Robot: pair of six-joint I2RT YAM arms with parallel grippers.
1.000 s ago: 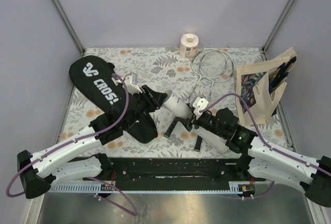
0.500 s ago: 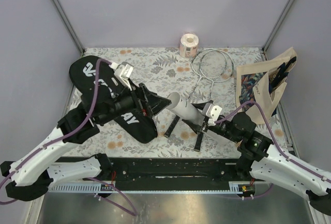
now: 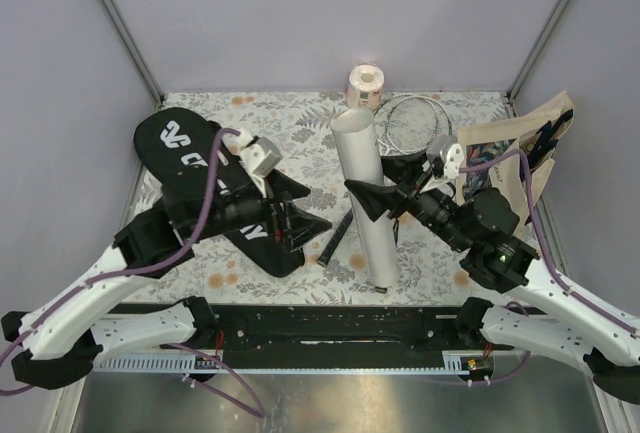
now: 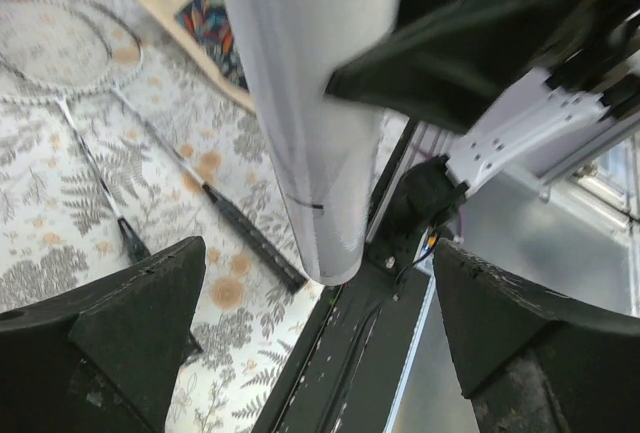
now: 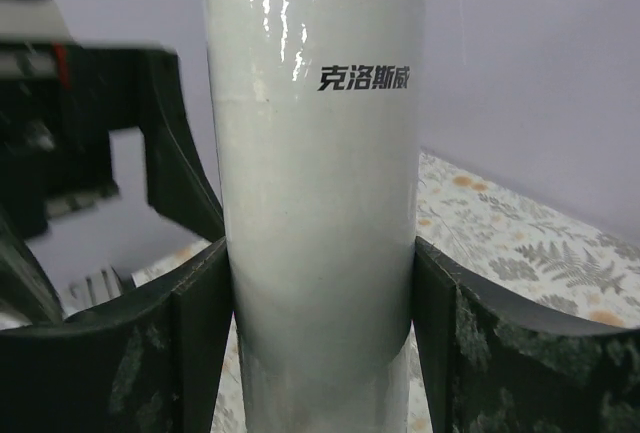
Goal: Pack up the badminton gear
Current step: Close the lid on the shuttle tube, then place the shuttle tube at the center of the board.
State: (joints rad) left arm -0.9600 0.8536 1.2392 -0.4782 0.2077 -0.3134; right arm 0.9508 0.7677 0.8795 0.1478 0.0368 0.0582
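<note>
Right gripper [image 3: 372,198] clamped the white tube [image 3: 362,183] roughly upright, mid-frame; left gripper [image 3: 300,208] gaped wide, empty, by the racket bag [image 3: 185,148] at left. Nothing looked packed — rackets [image 3: 412,123] loose, upper right of centre.

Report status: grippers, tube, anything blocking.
Left gripper open, clear of tube. Right gripper shut on tube, upright. Rackets lie behind it, bag at left.

The left arm [image 3: 175,228] covers most of the white lettering on the black racket bag [image 3: 170,138]; the white tube [image 3: 360,173] hides part of the two rackets [image 3: 405,113], and both its ends run off the right wrist view. What pokes from the tote bag [image 3: 495,158] is too small to identify
</note>
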